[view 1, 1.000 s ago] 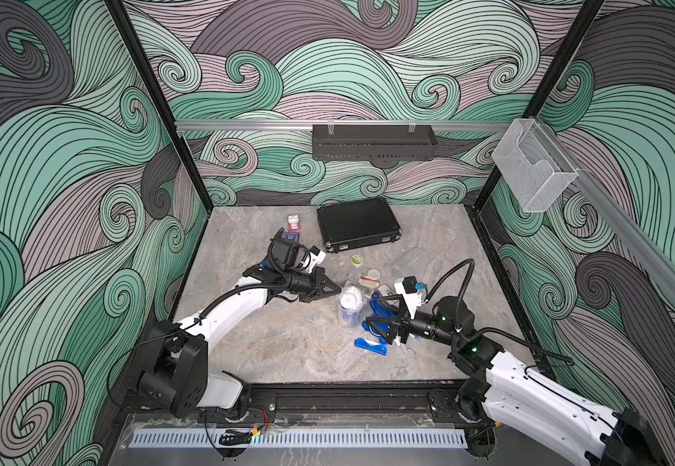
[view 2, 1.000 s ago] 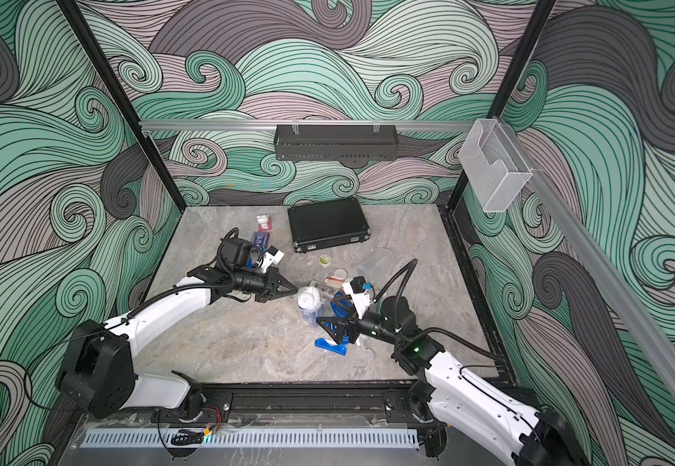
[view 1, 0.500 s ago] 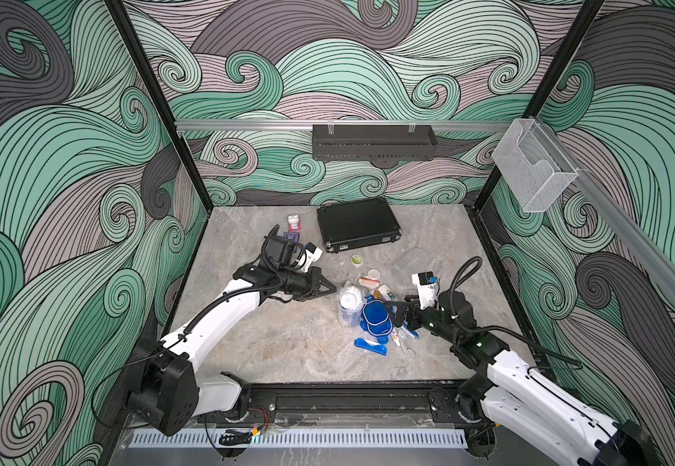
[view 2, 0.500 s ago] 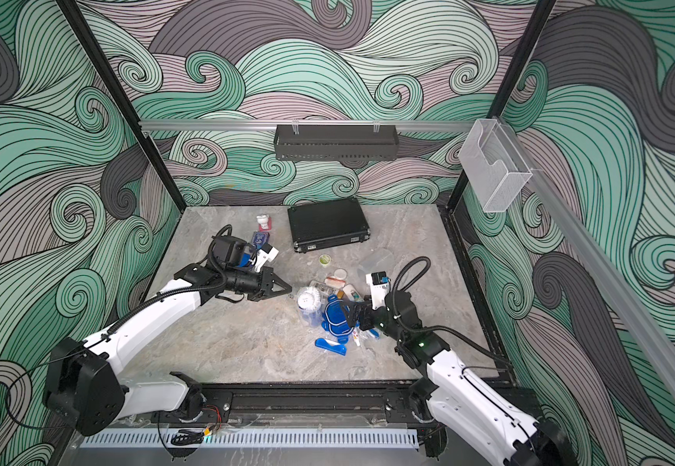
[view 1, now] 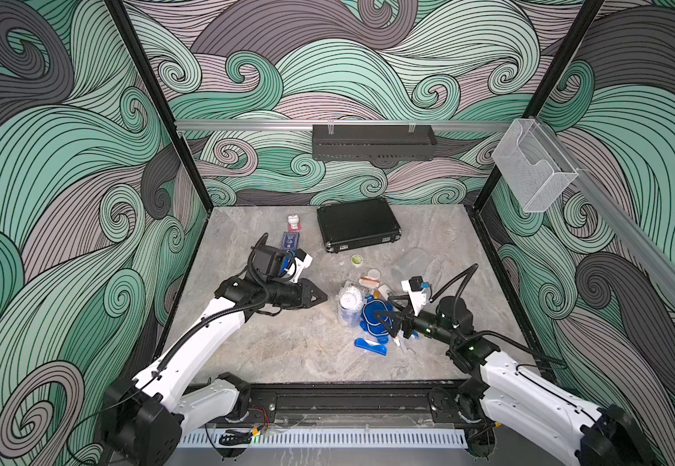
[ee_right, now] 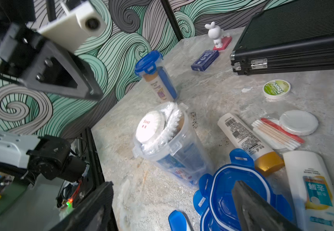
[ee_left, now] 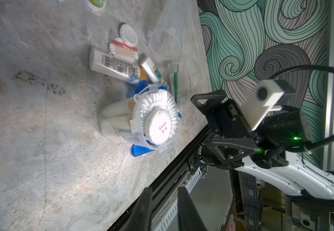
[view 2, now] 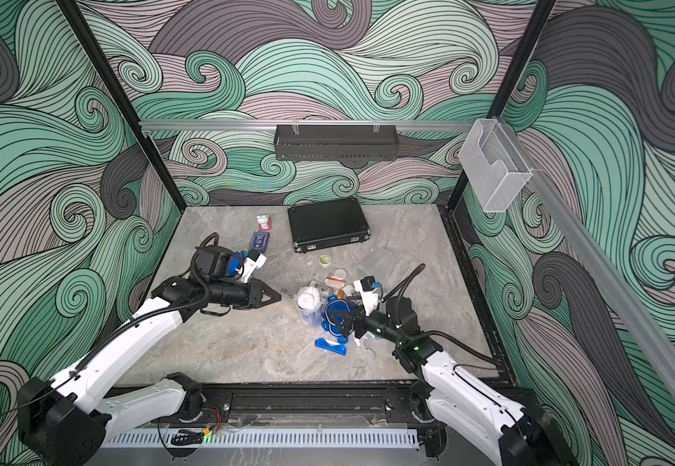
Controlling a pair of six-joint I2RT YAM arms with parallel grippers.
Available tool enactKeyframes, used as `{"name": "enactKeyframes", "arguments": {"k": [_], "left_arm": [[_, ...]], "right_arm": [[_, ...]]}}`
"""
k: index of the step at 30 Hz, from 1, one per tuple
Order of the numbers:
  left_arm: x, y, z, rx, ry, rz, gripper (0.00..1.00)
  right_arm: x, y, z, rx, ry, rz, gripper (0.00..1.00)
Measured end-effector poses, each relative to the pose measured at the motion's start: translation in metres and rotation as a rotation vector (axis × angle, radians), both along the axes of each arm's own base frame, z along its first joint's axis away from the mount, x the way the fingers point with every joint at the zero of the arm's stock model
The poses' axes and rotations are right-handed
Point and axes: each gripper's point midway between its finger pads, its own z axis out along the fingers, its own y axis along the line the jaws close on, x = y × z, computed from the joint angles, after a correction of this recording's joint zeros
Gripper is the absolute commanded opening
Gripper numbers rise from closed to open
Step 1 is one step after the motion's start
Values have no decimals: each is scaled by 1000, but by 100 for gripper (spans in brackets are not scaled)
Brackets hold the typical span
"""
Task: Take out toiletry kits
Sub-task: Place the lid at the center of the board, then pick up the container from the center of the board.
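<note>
Currently: briefcase [view 1: 358, 224] closed, taken as reference.
- Open tumbler [view 1: 348, 308] stands well to the robot's side of the briefcase, lid off, wrapped soap [ee_left: 159, 126] on its mouth.
- Blue lids [view 1: 374, 318] lie overlapping, slightly further from the briefcase on that same side.
- Gold-capped bottle [ee_right: 246, 140], tube [ee_right: 318, 190] and swabs [ee_right: 276, 134] lie loose on the table [view 1: 287, 355], between briefcase and lids.
- Sealed tumbler [ee_right: 156, 76] stands upright off the briefcase's left front corner.
- Empty tumbler [view 1: 410, 262] lies off its right front corner.
- Left gripper [view 1: 322, 299]: robot's side of the briefcase, jaws parted narrowly, nothing between.
- Right gripper [view 1: 384, 320]: over the blue lids, jaws spread wide, gripping nothing.
</note>
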Motion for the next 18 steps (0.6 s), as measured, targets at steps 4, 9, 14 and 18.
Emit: {"name": "enactKeyframes", "arguments": {"k": [4, 9, 14, 18], "left_arm": [[-9, 14, 10, 17, -97, 31, 48], [-20, 28, 9, 39, -160, 66, 51], [-21, 34, 7, 65, -180, 82, 52], [-20, 36, 10, 72, -201, 92, 52]], "right_arm": [[-17, 27, -9, -63, -119, 125, 99], [-21, 47, -30, -138, -248, 186, 99], [-4, 51, -45, -209, -332, 143, 99], [6, 55, -58, -236, -360, 129, 99]]}}
